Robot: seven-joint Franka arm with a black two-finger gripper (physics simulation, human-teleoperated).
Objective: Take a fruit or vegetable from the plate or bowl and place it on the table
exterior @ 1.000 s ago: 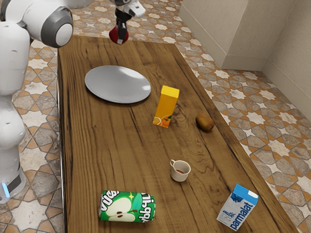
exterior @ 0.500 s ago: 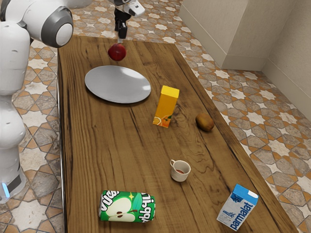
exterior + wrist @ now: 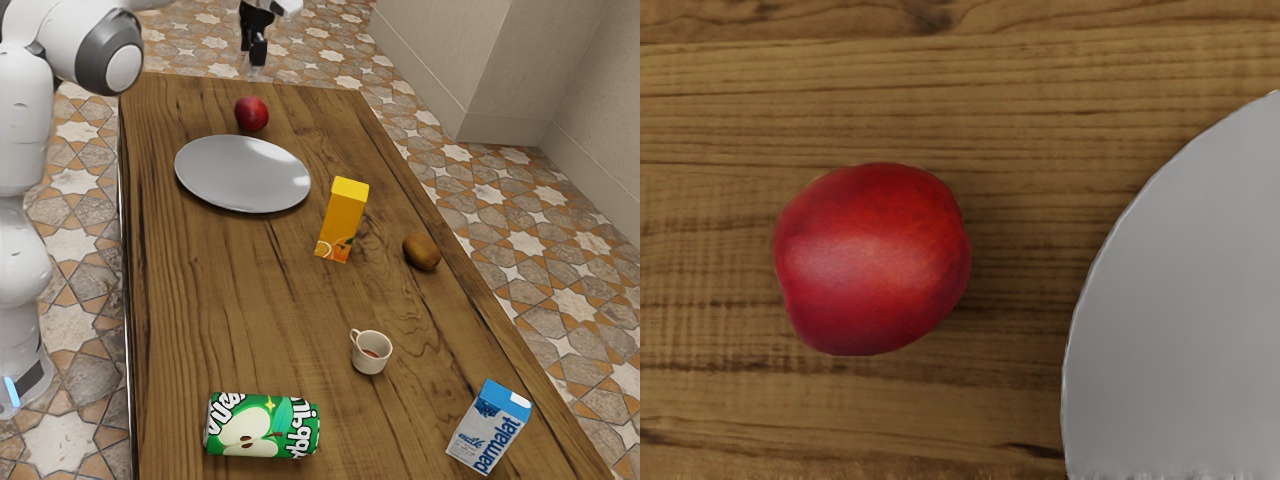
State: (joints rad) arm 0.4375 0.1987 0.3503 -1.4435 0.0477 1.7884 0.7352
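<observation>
Look, on the brown table, a white arm holds its black gripper up high, pointing down, at twelve o'clock from the fruit in the exterior view; I can't tell if it's spread or pressed together; at six are the gray plate and green can; at five, a box says "milk" and "parmalat"; the round, shiny red fruit sits on the wood, near the plate.

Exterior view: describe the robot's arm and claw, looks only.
The arm is smooth and white, with rounded segments. One joint has a dark grey ring around a round white cap. Low down, a light blue strip sits beside a dark grey patch. The claw is mostly black, below a white housing. I make out no cables.
</observation>
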